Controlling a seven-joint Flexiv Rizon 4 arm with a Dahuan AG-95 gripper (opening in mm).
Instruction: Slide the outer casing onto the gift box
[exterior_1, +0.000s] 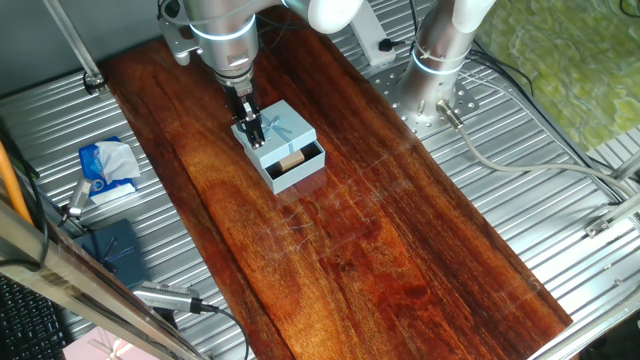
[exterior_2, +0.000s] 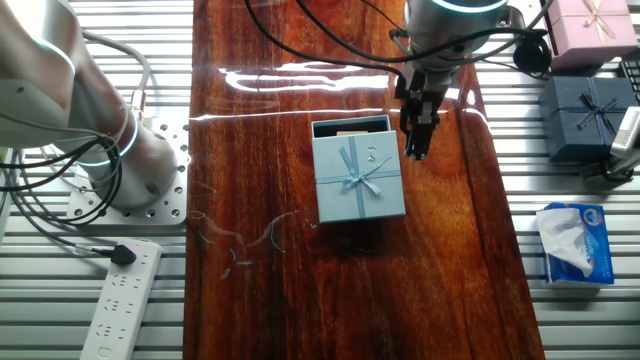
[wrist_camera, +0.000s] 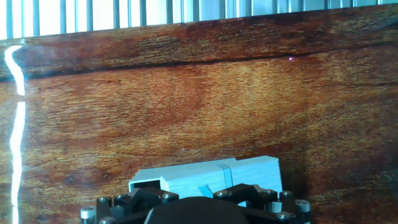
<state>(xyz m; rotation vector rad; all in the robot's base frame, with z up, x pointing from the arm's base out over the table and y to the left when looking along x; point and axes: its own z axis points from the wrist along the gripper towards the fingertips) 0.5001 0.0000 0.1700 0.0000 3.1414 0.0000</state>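
Observation:
The outer casing (exterior_2: 358, 180), a light blue sleeve with a pale bow on top, lies on the wooden board. It sits partly over the gift box (exterior_2: 350, 127), whose dark-lined tray end sticks out of one side. In one fixed view the tray end (exterior_1: 298, 166) shows a tan piece (exterior_1: 291, 160). My gripper (exterior_2: 416, 150) hangs beside the casing's edge, near a corner, with its fingers together and nothing between them. It also shows in one fixed view (exterior_1: 246, 115) at the casing (exterior_1: 279, 128). The hand view shows the casing (wrist_camera: 214, 175) just past the hand's black body; the fingertips are hidden.
The wooden board (exterior_2: 300, 290) lies on a ribbed metal table. Off the board stand a dark navy box (exterior_2: 590, 118), a pink box (exterior_2: 592, 25) and a tissue pack (exterior_2: 574, 243). The arm's base (exterior_2: 120, 160) and a power strip (exterior_2: 122, 298) are on the other side.

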